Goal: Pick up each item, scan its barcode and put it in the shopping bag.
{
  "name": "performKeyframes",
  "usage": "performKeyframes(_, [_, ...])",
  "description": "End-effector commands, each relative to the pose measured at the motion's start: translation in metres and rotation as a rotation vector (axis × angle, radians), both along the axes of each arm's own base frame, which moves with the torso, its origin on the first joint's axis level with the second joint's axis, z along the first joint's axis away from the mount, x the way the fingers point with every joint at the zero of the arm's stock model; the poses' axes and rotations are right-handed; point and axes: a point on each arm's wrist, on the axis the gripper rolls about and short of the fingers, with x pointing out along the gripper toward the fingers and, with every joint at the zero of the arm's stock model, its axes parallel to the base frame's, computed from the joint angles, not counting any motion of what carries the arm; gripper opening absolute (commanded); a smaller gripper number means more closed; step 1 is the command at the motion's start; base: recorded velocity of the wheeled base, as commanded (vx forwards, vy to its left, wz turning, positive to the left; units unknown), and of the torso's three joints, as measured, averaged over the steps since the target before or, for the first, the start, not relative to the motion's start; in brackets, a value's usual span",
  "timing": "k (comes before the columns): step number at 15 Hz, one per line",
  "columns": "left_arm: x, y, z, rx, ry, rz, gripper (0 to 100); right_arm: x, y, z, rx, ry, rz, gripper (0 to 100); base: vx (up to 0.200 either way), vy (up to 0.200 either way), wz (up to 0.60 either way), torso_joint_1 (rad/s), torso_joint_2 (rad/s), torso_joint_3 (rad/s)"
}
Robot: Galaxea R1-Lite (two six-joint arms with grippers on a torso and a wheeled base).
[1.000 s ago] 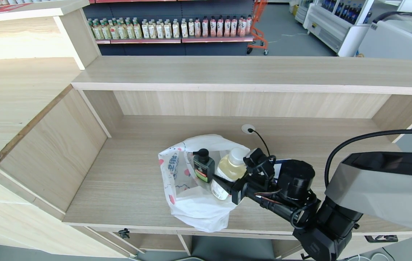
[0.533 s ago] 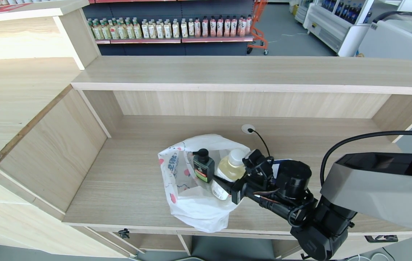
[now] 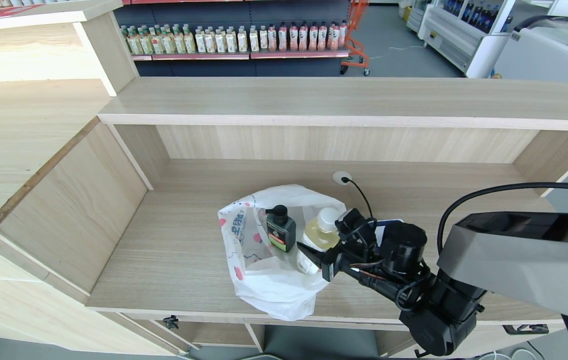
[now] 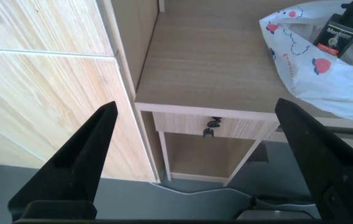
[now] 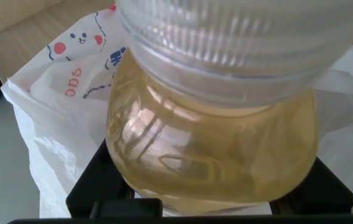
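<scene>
A white printed shopping bag lies open on the wooden counter. A black pump bottle stands inside it. My right gripper is shut on a clear bottle of yellow liquid with a white cap, held tilted in the bag's mouth beside the pump bottle. In the right wrist view the yellow bottle sits between the dark fingers above the bag. My left gripper hangs open, well above counter height near the counter's front corner, away from the bag and pump bottle.
A black cable runs from a round grommet behind the bag. A white and blue object lies partly hidden behind the right wrist. A raised ledge and a side wall enclose the counter. A key hangs below the front edge.
My right gripper and the yellow bottle have shifted slightly left and down, deeper into the bag's mouth. The bag and pump bottle have stayed put.
</scene>
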Motion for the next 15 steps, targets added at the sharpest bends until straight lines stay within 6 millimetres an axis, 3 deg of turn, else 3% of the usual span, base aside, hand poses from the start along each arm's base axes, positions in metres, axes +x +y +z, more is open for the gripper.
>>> performKeyframes(1, [0.0,0.0,0.0001,0.0,-0.001,0.0,100,0.0001,-0.0007,-0.0014,-0.002,0.004,-0.002,0,0.0,0.0,0.0,0.0,0.0,0.0])
performKeyframes(6, [0.0,0.0,0.0001,0.0,-0.001,0.0,100,-0.0017,-0.0018,-0.0036,-0.009,0.013,-0.002,0,0.0,0.0,0.0,0.0,0.0,0.0])
performKeyframes(7, [0.0,0.0,0.0001,0.0,-0.001,0.0,100,-0.0019,-0.0019,-0.0044,-0.011,0.015,-0.002,100,0.0,0.0,0.0,0.0,0.0,0.0])
performKeyframes(15, [0.0,0.0,0.0001,0.0,-0.001,0.0,100,-0.0025,-0.0003,0.0025,0.007,0.004,0.002,100,0.0,0.0,0.0,0.0,0.0,0.0])
